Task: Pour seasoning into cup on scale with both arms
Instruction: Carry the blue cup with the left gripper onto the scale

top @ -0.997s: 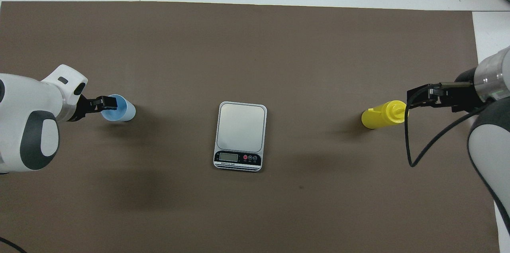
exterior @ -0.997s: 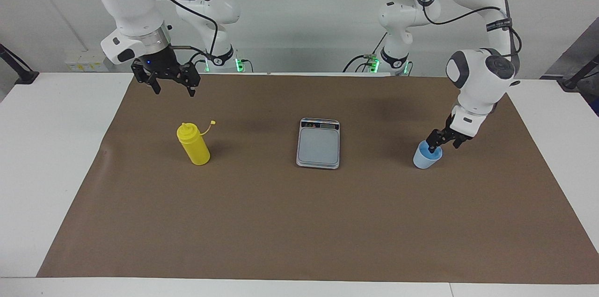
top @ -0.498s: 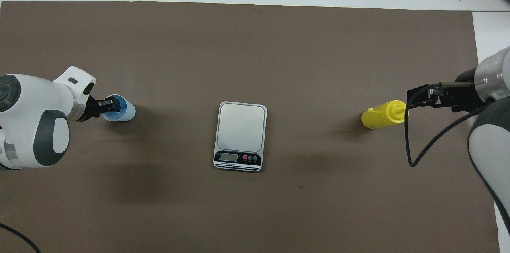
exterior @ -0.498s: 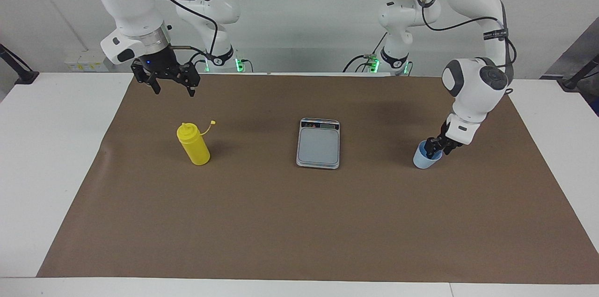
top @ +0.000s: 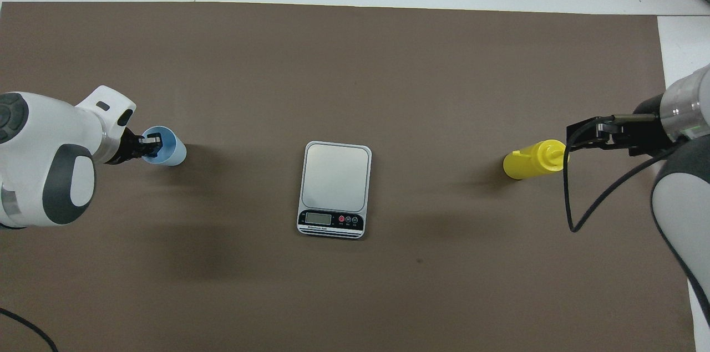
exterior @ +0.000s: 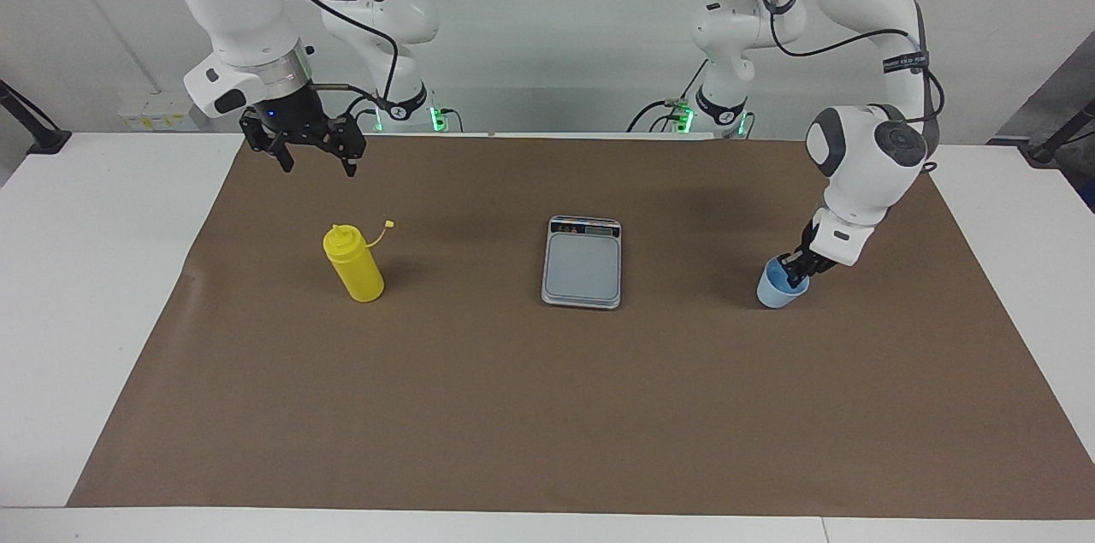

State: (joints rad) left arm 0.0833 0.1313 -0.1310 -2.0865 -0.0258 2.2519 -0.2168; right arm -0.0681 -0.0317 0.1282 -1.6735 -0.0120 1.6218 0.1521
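Facing view: the left gripper (exterior: 799,271) pinches the rim of the light blue cup (exterior: 778,290), which stands on the brown mat (exterior: 547,406) toward the left arm's end, well apart from the kitchen scale (exterior: 583,261). The right gripper (exterior: 315,162) hangs spread above the mat, near the upright yellow squeeze bottle (exterior: 355,265).

Overhead view: the scale (top: 334,189) lies between cup (top: 168,147) and bottle (top: 532,159), its display toward the robots
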